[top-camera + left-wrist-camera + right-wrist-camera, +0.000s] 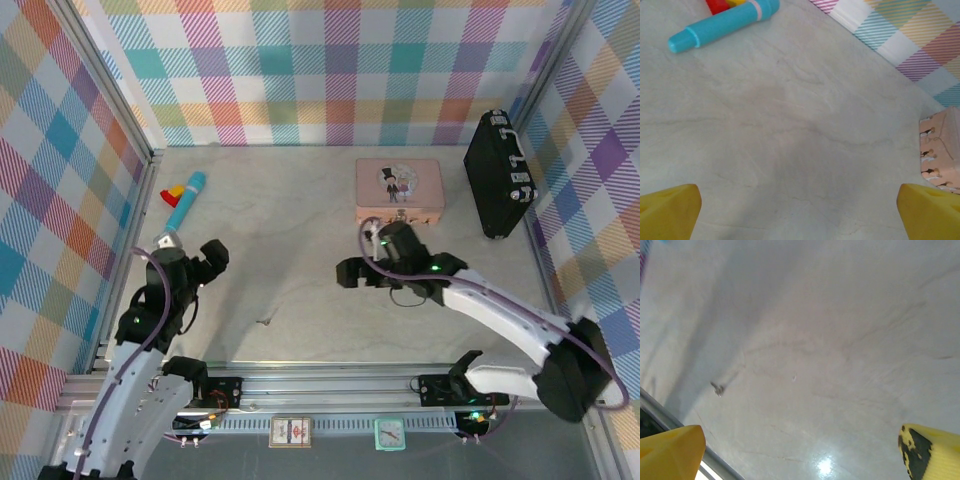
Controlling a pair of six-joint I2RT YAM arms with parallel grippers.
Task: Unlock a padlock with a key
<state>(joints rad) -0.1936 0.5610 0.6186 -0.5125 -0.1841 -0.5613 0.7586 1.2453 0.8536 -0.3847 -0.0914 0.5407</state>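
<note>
The key [265, 322] is a tiny thin metal piece lying on the pale table near the front edge, between the two arms; it also appears as the key [717, 388] in the right wrist view. A tiny metallic bit that looks like the padlock [398, 213] sits at the front edge of the pink tin [400, 190], too small to be sure. My left gripper [212, 262] is open, left of the key and apart from it, with only bare table between its yellow fingertips [667, 210]. My right gripper [342, 273] is open too, right of the key, holding nothing.
A black case [500, 185] stands on edge at the back right by the wall. A turquoise marker [186, 198] and a red and yellow piece [171, 191] lie at the back left. Checked walls close three sides; a metal rail [330, 385] runs along the front.
</note>
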